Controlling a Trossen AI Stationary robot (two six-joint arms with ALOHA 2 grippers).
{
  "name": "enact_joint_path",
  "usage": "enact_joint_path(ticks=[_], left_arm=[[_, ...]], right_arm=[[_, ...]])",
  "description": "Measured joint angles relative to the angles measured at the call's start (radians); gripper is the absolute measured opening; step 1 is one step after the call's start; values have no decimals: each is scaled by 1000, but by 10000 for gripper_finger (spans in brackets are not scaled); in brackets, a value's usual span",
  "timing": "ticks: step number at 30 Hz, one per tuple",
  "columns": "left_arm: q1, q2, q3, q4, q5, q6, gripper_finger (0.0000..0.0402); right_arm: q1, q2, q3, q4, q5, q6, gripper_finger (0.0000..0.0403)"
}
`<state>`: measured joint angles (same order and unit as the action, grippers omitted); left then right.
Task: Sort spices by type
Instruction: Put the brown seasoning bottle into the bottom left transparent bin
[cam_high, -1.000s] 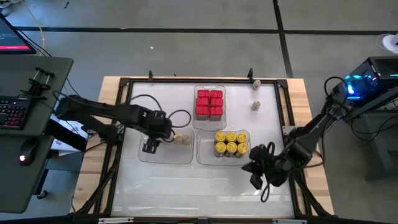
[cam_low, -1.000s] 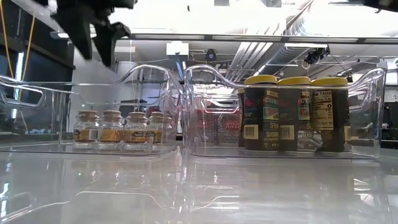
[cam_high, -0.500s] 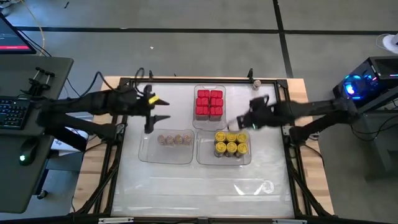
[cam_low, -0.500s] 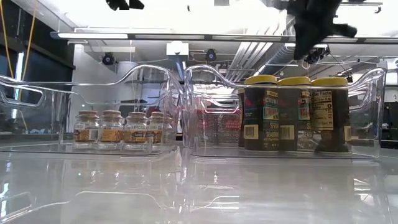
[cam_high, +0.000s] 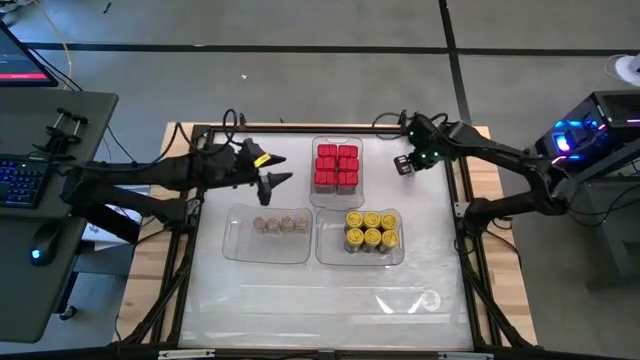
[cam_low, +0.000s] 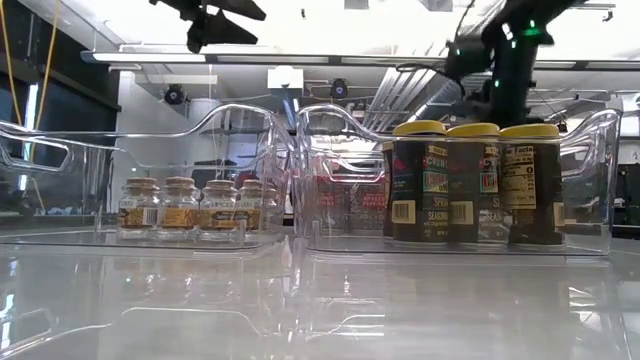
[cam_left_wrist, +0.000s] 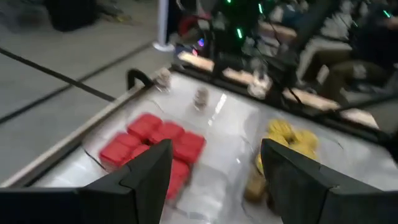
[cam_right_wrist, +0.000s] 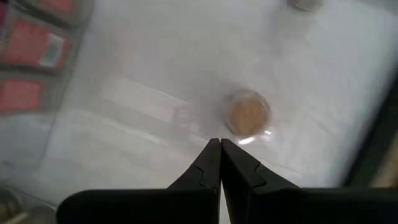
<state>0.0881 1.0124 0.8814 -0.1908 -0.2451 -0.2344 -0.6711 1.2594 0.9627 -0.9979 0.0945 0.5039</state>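
From above, the counter (cam_high: 300, 290) carries three clear trays. The upper-middle one holds the red boxes (cam_high: 337, 166) packed in two columns. The lower-right one holds the yellow-lidded jars (cam_high: 370, 229) in two rows of three. The lower-left tray (cam_high: 240, 248) holds a row of small tan jars (cam_high: 280, 224).

Two more tan jars stand loose toward the upper right of the frame: one by the counter's far rail (cam_high: 412, 132), and one under the right gripper (cam_high: 405, 164), which only the right wrist view shows plainly, as a round cork top (cam_right_wrist: 247, 116) just past the fingertips. There the right gripper's (cam_right_wrist: 220, 147) fingers are pressed together with nothing between them.

The left gripper (cam_high: 272, 170) hangs over bare counter left of the red boxes, its fingers spread wide and empty; its wrist view looks between the fingers (cam_left_wrist: 146, 174) at the blurred red boxes (cam_left_wrist: 155, 140) and yellow lids (cam_left_wrist: 287, 137).

Only the level view shows the sides: dark labels on the yellow-lidded jars (cam_low: 470, 185), one reading "SEASON…", with barcodes, and tan cork-topped jars (cam_low: 180, 208) with brown-and-yellow labels too small to read. The red boxes (cam_low: 345, 208) show dimly through tray walls.
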Motion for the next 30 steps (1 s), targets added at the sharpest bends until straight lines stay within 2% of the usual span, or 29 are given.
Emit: enact_joint_path(ticks=[6,12,26,30], left_arm=[[4,24,1,146,-100,7,232],[31,22,1,198,-173,152,232],[116,22,1,195,-178,223,232],[117,22,1,188,-178,263,232]], right_arm=[[-111,5,-111,148,-68,-59,0],[-123,5,-160,197,-50,-33,0],[-122,4,-208,276,-7,20,0],[-101,1,-205,191,-85,22,0]])
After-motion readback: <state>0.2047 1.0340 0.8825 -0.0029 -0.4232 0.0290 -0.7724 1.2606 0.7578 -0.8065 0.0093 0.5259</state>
